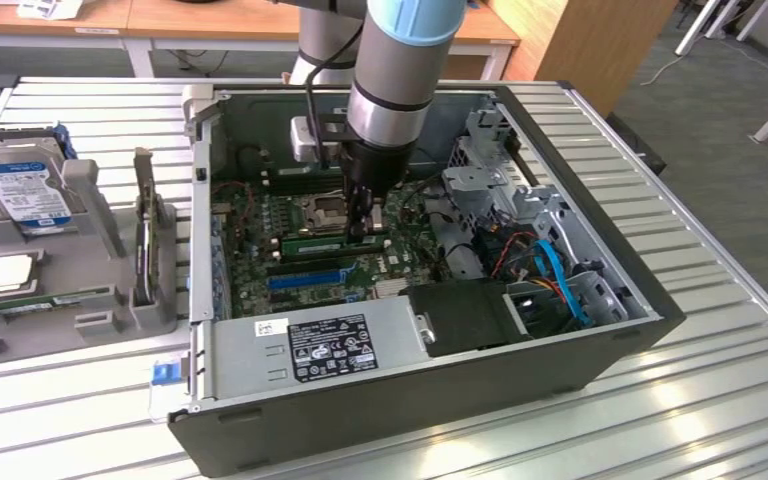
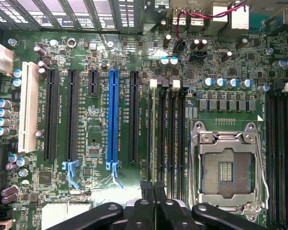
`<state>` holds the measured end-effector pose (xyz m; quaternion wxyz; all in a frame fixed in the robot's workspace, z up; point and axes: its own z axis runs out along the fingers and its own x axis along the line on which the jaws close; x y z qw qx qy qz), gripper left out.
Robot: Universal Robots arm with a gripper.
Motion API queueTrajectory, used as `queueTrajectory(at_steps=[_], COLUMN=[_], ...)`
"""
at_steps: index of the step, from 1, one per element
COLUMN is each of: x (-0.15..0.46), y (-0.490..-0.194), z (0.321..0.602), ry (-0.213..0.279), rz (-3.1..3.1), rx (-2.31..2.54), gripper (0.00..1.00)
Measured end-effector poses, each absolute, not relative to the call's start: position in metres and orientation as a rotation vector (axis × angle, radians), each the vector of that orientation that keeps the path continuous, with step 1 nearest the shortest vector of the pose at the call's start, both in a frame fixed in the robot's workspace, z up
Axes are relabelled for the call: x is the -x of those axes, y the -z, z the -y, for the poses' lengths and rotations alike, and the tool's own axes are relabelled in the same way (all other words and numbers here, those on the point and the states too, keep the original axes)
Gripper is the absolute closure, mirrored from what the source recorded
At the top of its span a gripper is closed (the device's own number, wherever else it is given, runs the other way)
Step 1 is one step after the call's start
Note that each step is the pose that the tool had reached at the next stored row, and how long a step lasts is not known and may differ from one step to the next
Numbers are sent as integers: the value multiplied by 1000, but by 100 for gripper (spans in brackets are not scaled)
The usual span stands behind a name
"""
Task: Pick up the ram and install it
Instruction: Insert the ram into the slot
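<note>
You see the pincer (image 1: 364, 225) drawn narrow on the ram (image 1: 317, 242), a green stick directly beneath its tips along the black memory slots (image 2: 173, 134), just beside the open processor socket (image 2: 225, 167); board lettering is illegible.

Place: this is looking like a robotics lab.
Setup: a slatted metal surface (image 1: 704, 400) is carrying an opened computer case (image 1: 398, 425).
Machine: a robot arm (image 1: 404, 60) is hanging over the case.
Background: wooden desks (image 1: 211, 18) are standing on grey carpet (image 1: 718, 120).
</note>
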<state>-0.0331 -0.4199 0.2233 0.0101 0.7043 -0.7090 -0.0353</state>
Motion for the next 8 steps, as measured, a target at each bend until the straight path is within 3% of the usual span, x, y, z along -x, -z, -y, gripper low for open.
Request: queueTrajectory(at_steps=[2,7,8], x=[33,33,33], y=[-223,-223,-223], z=[420,420,420], ry=[110,110,110], rz=[2213,2213,2213], rx=[-2199,-2199,-2198], gripper=[87,69,69])
